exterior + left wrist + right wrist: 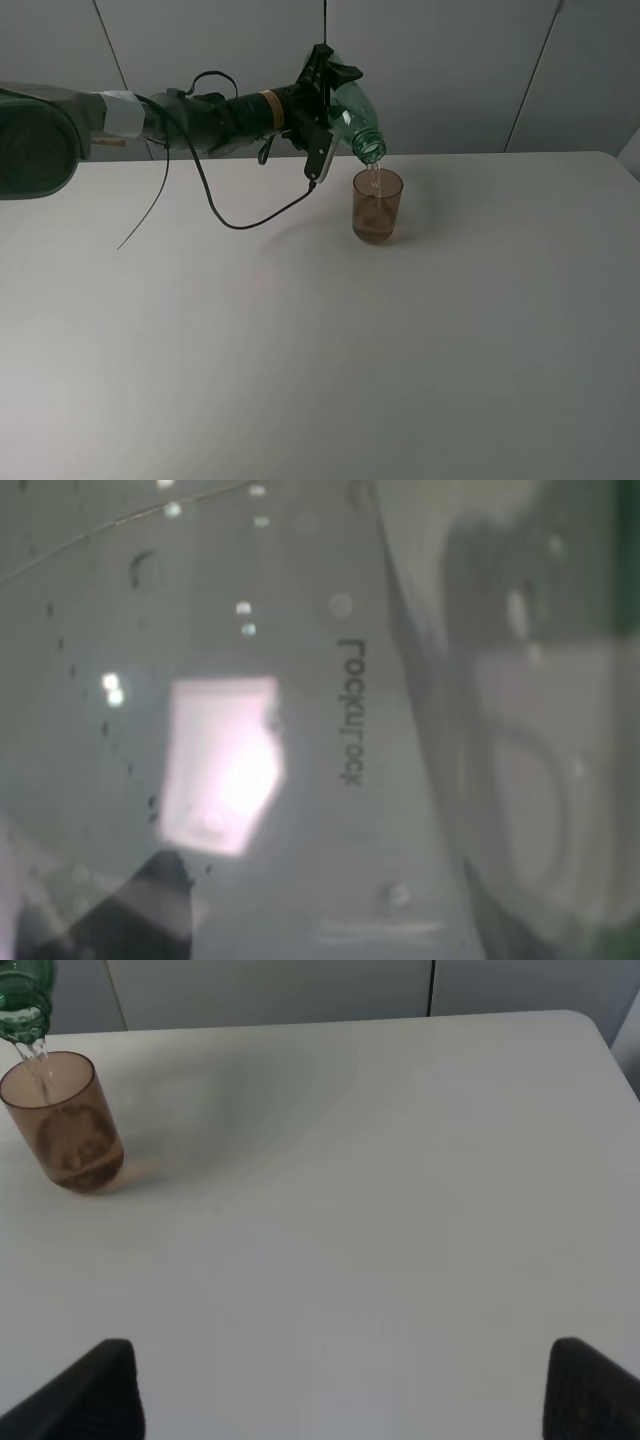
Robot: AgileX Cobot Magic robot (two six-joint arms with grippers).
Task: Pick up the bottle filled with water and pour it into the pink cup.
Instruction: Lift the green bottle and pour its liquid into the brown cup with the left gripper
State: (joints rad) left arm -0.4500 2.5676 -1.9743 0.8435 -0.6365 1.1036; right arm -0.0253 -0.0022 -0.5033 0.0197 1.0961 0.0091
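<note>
My left gripper (pixel 325 100) is shut on the green bottle (pixel 352 118) and holds it tilted, mouth down, over the pink cup (pixel 377 205). A thin stream of water (pixel 374 180) runs from the mouth into the cup, which stands upright on the white table (pixel 300 350). The left wrist view is filled by a blurred, transparent wall of the bottle (pixel 300 730). The right wrist view shows the cup (pixel 62 1120) with the bottle mouth (pixel 22 1000) just above its rim. My right gripper (pixel 340 1390) is open and empty, well away from the cup.
A black cable (pixel 240 222) hangs from the left arm and loops back up to the left gripper. A grey panelled wall (pixel 450 60) stands behind the table's far edge. The right arm is out of the exterior view.
</note>
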